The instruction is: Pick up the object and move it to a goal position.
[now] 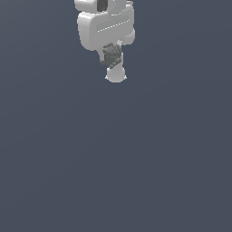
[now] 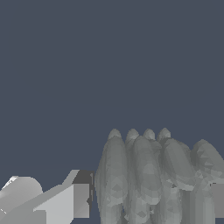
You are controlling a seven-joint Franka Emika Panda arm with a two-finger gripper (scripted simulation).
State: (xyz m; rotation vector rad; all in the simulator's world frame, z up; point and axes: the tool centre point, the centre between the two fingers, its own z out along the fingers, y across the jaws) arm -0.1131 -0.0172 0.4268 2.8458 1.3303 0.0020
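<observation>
The object (image 1: 111, 55) is a small dark grey lumpy block with ribbed ridges, near the top of the exterior view. It sits just under the white hand of my gripper (image 1: 114, 68), whose one visible finger is at its left side. In the wrist view the object (image 2: 148, 175) fills the space between my two fingers (image 2: 74, 201), and the gripper (image 2: 148, 203) is shut on it. The second finger only shows as a sliver at the picture's edge. Whether the block rests on the floor or hangs above it cannot be told.
A plain, flat dark blue-grey floor (image 1: 136, 158) spreads out around the gripper in both views. No goal marker or other object shows.
</observation>
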